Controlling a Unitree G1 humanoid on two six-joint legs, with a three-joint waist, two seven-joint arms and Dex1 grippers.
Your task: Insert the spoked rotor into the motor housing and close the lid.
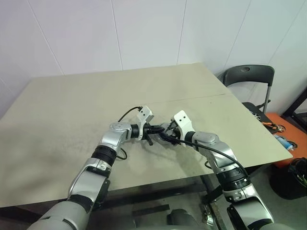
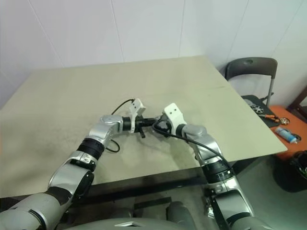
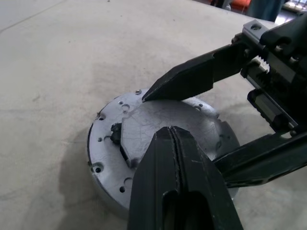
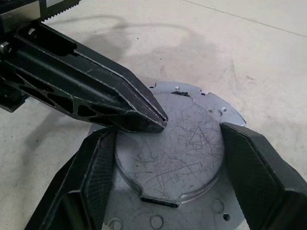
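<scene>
One table (image 1: 72, 110) carries one motor housing (image 3: 103, 158) with one lid (image 4: 168, 153) seated on it. Two grippers meet there: one left gripper (image 4: 156, 120) and one right gripper (image 4: 168, 187), each with two black fingers. One dark chair (image 1: 247, 76) stands beside the table's far corner.

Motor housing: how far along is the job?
Looks done: the lid already lies flat on the motor housing, so no rotor or windings can be seen.
In hand: the right gripper straddles the lid, fingers spread wide, while the shut left gripper points its tip down at the lid's face.
Left: whether the lid is fully seated cannot be told.
</scene>
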